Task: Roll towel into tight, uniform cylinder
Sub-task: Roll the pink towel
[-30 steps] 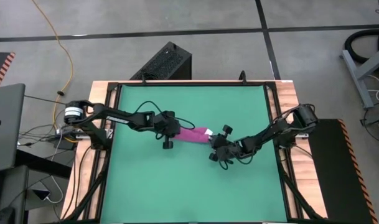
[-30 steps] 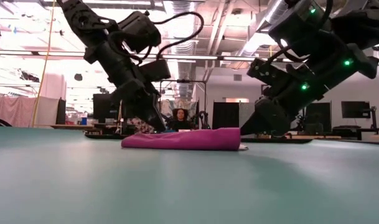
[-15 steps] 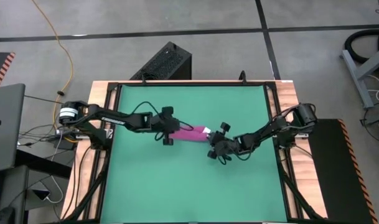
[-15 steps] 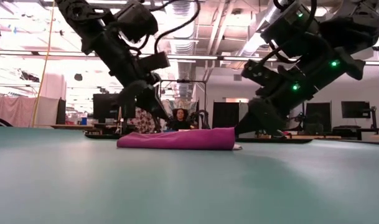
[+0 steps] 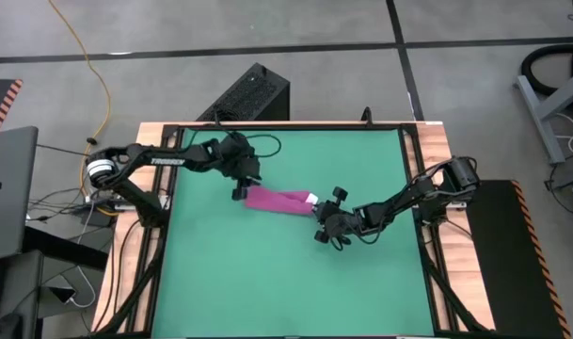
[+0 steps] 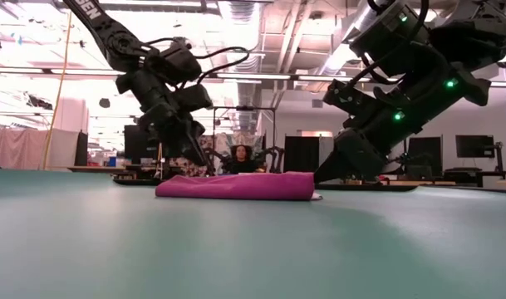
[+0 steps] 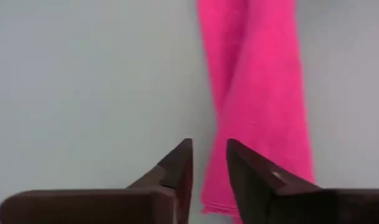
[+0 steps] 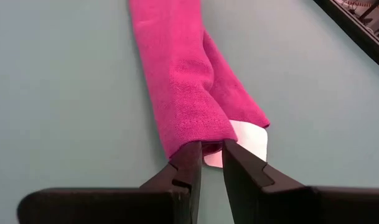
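Lying near the middle of the green mat (image 5: 286, 245) that covers the table, the magenta-pink soft cloth towel (image 5: 277, 199) forms a long, loosely rolled, rather flat cylinder, angled slightly across the mat, with its small white tag (image 8: 248, 140) showing at the end nearest the right arm. The right hand (image 5: 326, 224) sits at that tagged end, its two dark fingers (image 8: 188, 163) slightly apart at the edge of the cloth, low against the mat. The left hand (image 5: 239, 186) is at the opposite end of the roll, lifted a little above the mat in the low view (image 6: 189, 152); its fingers (image 7: 178, 169) stand slightly apart with the edge and corner of the cloth showing between them, released from the cloth. Beyond the table, a person (image 6: 238, 158) sits in the room behind the roll.
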Controlling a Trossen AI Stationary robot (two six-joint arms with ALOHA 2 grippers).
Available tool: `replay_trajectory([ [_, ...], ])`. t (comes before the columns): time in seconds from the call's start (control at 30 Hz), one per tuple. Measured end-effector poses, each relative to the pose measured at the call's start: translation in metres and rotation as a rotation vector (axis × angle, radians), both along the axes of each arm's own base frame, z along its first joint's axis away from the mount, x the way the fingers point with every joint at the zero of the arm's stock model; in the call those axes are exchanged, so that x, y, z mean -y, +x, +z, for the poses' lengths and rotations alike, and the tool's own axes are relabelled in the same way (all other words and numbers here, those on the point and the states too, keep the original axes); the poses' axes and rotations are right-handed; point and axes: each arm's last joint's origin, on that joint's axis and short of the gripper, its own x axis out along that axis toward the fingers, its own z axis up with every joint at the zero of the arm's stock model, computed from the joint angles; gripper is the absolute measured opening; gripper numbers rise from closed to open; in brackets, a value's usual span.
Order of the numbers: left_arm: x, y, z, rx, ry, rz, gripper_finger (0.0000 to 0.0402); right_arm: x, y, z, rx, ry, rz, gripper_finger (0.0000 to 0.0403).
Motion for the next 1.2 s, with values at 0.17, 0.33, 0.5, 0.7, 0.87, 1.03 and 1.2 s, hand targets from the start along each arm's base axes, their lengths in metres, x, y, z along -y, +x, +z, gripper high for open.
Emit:
replay_trajectory([
  [0.17,0.007,-0.004,-0.004,-0.026,-0.115,-0.091,0.0132,0.0,0.0,0.0,-0.001,0.002,0.001,0.0085],
  [0.33,0.01,-0.003,-0.007,-0.069,-0.022,-0.073,0.0143,0.0,0.0,0.0,-0.001,0.01,0.007,0.0085],
  [0.5,0.008,-0.003,-0.007,-0.079,0.019,-0.046,0.0144,-0.002,0.0,0.0,-0.002,0.018,0.02,0.0085],
  [0.7,0.009,-0.004,-0.007,-0.08,-0.002,-0.061,0.0144,-0.003,0.0,0.0,-0.003,0.019,0.026,0.0085],
  [0.87,0.009,-0.001,-0.02,-0.122,-0.036,-0.071,0.0144,-0.003,0.0,0.0,-0.002,0.019,0.025,0.0085],
  [1.03,0.008,-0.001,-0.028,-0.163,-0.057,-0.07,0.0144,-0.003,0.0,0.0,-0.002,0.02,0.028,0.0085],
  [1.2,0.009,0.0,-0.023,-0.204,-0.091,-0.046,0.0116,-0.003,0.0,0.0,-0.001,0.021,0.027,0.0085],
])
